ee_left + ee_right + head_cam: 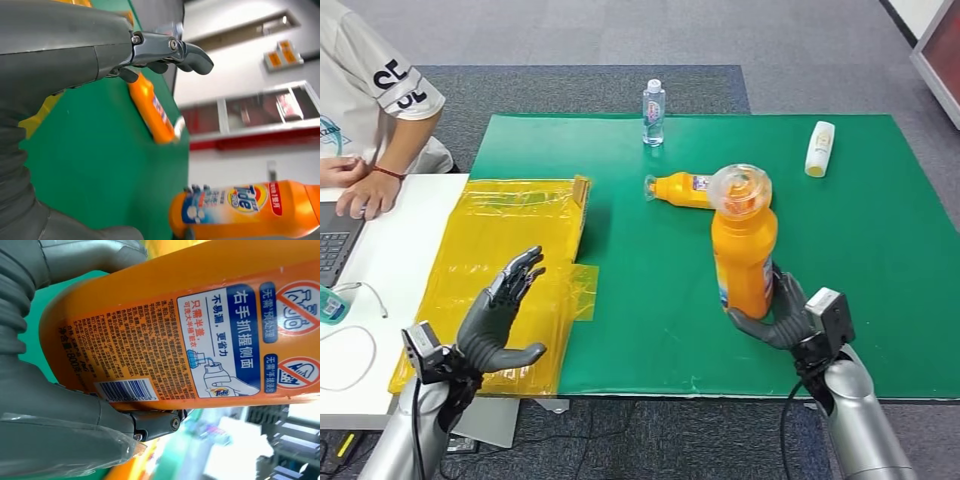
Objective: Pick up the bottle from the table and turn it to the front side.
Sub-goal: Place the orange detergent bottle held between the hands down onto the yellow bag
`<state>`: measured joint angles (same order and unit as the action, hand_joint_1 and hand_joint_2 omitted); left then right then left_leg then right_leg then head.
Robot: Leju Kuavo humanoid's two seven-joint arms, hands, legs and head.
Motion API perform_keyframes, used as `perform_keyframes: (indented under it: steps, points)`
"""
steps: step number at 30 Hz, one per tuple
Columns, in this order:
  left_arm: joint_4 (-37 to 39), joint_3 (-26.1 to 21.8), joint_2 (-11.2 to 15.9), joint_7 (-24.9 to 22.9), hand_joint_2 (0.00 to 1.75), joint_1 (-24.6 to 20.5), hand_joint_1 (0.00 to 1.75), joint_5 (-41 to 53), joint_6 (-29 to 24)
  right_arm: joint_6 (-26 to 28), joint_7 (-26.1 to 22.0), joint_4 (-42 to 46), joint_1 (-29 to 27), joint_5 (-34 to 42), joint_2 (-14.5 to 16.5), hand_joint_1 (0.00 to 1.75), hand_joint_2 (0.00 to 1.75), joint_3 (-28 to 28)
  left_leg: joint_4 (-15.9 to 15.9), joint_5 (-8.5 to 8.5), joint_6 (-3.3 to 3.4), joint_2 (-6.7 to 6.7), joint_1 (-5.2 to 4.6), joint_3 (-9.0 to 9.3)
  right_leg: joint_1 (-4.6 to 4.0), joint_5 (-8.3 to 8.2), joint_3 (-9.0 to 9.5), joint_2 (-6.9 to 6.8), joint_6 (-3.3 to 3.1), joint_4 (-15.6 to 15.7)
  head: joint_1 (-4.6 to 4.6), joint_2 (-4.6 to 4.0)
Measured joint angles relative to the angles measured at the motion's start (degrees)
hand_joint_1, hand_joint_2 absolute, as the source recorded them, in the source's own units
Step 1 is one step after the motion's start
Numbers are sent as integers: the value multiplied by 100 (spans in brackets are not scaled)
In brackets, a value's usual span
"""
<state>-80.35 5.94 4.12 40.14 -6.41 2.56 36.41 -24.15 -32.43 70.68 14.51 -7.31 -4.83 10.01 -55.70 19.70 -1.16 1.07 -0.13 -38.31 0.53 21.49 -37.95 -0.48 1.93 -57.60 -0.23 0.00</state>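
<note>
**Orange bottle, in hand over the green mat**

Item: large orange bottle (744, 245), upright, clear cap up, being gripped low on its body by the right hand (782, 312), fingers wrapping round from behind. It is sitting over the green mat (878, 250); whether its base is touching the mat is hard to tell. The right wrist view is showing the barcode and small-print label, so the back is likely facing this arm and turning is still pending. Left hand (500, 312): holding nothing, fingers spread, hovering over the yellow bag (505, 225), probably waiting to assist. A second orange bottle (681, 188) is lying nearby.
</note>
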Motion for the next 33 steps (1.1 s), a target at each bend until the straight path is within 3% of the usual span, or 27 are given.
perform_keyframes:
  steps: [5, 15, 25, 33]
  points:
    - [687, 205, 339, 1, 175, -582, 0, -129, 603, 291, 20, 221, 160, -298, 148, 175, 175, 619, 0, -9, -4, 0, 3, 0, -3, -5, -1, 0, -6, -2, 0, 0]
    - [1397, 1027, 841, 1, 175, -1544, 0, -15, 569, 843, 52, -14, 550, -787, 319, 175, 175, 1772, 0, -18, 0, -1, 3, -7, -3, -8, -7, -1, -4, -4, -1, 0]
    - [1598, 1810, 941, 2, 175, -2368, 0, -110, 731, 1216, 173, -1006, 1061, -1141, 604, 175, 175, 2536, 0, -23, -3, -1, 3, -9, -3, -13, -9, -2, -7, -4, 1, 0]
    - [1718, 2226, 891, 3, 175, -2816, 0, -197, 743, 1334, 215, -2043, 1480, -967, 907, 175, 175, 2695, 0, -29, -6, 0, 3, -10, -3, -20, -13, -1, -11, -4, 0, 0]
